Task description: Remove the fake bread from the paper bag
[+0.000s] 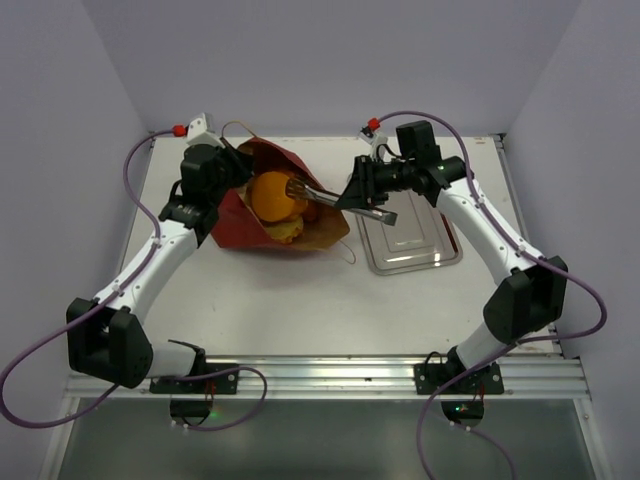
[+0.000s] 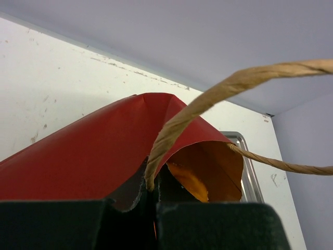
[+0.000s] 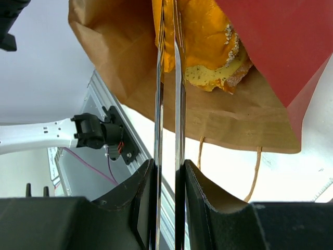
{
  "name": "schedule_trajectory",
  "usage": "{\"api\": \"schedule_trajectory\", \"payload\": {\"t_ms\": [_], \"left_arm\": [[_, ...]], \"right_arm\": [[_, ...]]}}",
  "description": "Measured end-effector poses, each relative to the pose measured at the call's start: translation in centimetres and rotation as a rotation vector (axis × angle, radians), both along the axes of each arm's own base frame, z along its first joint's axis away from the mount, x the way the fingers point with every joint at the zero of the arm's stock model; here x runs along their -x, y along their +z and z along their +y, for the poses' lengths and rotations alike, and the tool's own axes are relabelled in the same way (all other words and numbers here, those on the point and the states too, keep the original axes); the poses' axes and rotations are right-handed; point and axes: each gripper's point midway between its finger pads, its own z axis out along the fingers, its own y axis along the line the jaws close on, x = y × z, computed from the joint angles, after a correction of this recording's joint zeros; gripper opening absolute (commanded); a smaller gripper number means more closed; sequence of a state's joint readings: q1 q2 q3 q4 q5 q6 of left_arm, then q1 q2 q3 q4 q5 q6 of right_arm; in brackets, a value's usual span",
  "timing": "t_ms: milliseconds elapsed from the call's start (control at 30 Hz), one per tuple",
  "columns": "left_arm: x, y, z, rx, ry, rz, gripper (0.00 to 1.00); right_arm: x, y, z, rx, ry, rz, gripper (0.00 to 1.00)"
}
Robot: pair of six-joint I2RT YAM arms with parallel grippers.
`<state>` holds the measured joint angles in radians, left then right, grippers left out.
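- Top external view: the red paper bag (image 1: pixel 240 222) is held up, tilted, by the left gripper near the far edge of the tabletop (image 1: pixel 300 310), left of the middle, with its brown mouth facing the right edge.
- The fake bread is inside the bag's mouth: a round bun (image 1: pixel 272 195) on top, with other golden pieces (image 1: pixel 285 233) under it.
- The left gripper (image 1: pixel 228 165) is at the bag's upper rim. In the left wrist view its fingers (image 2: pixel 155 195) are pinched on the red paper (image 2: pixel 88 156) where the twine handle (image 2: pixel 218 94) starts.
- The right gripper (image 1: pixel 352 195) is clamped on metal tongs (image 1: pixel 325 196), whose tips rest on the bun.
- Right wrist view: the tong blades (image 3: pixel 158 104) run from the gripper (image 3: pixel 167 172) to the orange bun (image 3: pixel 205 26), beside a seeded piece (image 3: pixel 223 73).
- A steel tray (image 1: pixel 415 245) sits just beside the bag, toward the right edge.
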<state>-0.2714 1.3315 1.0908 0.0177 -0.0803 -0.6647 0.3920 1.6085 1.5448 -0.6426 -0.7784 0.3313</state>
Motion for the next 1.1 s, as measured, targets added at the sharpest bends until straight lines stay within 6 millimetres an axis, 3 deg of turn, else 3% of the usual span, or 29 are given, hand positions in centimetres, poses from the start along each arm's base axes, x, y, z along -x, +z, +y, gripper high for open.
{"api": "schedule_trajectory", "payload": {"t_ms": [433,667,933,1100], "left_arm": [[-0.4,-0.3,0.5,-0.012,0.031,0.018,0.0],[-0.4,-0.3,0.8,-0.016,0.04,0.028,0.0],[-0.6,-0.4,1.4,-0.016,0.05,0.031,0.0],[-0.8,-0.6,1.5,-0.009,0.05,0.032,0.0]], "right_arm": [[2.2,3.6,-1.7,-0.007,0.022,-0.134,0.0],[1.6,5.4,-3.9,-0.023,-0.03,-0.187,0.0],[0.5,8.9,-7.4,-0.076,-0.108,-0.26,0.0],[0.6,8.9,-7.8,-0.089,-0.109,-0.266,0.0]]}}
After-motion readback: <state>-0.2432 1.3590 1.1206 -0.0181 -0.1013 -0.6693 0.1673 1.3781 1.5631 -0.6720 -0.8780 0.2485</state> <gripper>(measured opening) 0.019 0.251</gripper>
